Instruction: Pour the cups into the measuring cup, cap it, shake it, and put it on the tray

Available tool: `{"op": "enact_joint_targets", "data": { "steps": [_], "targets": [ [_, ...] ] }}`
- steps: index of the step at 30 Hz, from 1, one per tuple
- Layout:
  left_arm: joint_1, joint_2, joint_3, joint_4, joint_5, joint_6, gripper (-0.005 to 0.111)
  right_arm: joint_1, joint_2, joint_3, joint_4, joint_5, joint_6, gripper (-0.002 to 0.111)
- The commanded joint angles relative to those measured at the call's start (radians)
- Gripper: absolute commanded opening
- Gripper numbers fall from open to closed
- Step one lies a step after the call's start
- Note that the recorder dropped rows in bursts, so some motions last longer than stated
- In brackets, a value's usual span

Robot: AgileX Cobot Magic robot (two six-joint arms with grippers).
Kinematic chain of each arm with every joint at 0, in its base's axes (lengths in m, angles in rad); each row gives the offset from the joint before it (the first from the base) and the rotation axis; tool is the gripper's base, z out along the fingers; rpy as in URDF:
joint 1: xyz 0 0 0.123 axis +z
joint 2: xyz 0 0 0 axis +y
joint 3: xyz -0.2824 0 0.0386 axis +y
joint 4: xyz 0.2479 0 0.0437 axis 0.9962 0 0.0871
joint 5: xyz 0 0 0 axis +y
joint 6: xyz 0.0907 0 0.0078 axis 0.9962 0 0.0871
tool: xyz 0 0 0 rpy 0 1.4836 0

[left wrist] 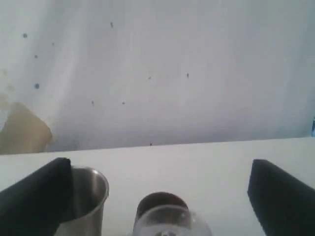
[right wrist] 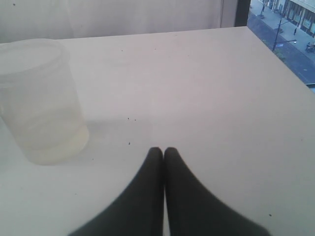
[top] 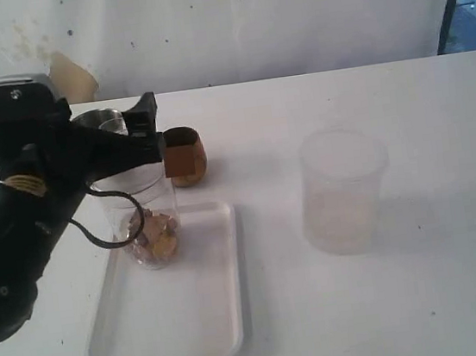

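Exterior view first: we see the left arm reaching in from the left, and the left gripper [top: 160,135] sits at the top of the measuring cup [top: 151,232] with its jaws spread wide. The measuring cup stands upright on the far left corner of the tray [top: 212,320]. Its walls are clear and tan chunks are heaped at its bottom. Behind the measuring cup, the steel tumbler [top: 102,119] peeks over the arm. The wood-grain cup [top: 190,156] sits behind the measuring cup and to its right, off the tray. The frosted container [top: 344,189] stands well to the right of it.

Over to the left wrist view: we look out between two black fingers [left wrist: 34,201] set far apart, gripping nothing. The measuring cup's clear lid [left wrist: 170,222] shows between them with a gap on either side. The tumbler and the wood-grain cup stand beyond it.

Right wrist view now: the right gripper [right wrist: 163,151] is pinched together on nothing, over the bare table [right wrist: 221,98]. The frosted container is nearby and not touching it.
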Motion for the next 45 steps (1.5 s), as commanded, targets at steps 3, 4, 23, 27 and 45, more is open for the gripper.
{"op": "enact_joint_targets", "data": {
  "steps": [3,4,23,27,45],
  "targets": [
    [0.000,-0.149,0.000,-0.034,0.049,0.075,0.092,-0.004,-0.005,0.001,-0.003,-0.004,0.005,0.000],
    [0.000,-0.178,0.000,-0.046,0.088,0.100,0.092,-0.004,-0.005,0.001,-0.003,-0.004,0.005,0.000],
    [0.000,-0.864,0.097,-0.153,0.847,0.476,0.092,-0.004,-0.005,0.001,-0.003,-0.004,0.005,0.000],
    [0.000,-1.031,0.225,-0.166,0.844,0.476,0.092,-0.004,-0.005,0.001,-0.003,-0.004,0.005,0.000],
    [0.000,-1.372,0.452,-0.170,1.084,0.446,0.092,-0.004,-0.005,0.001,-0.003,-0.004,0.005,0.000]
  ]
}}
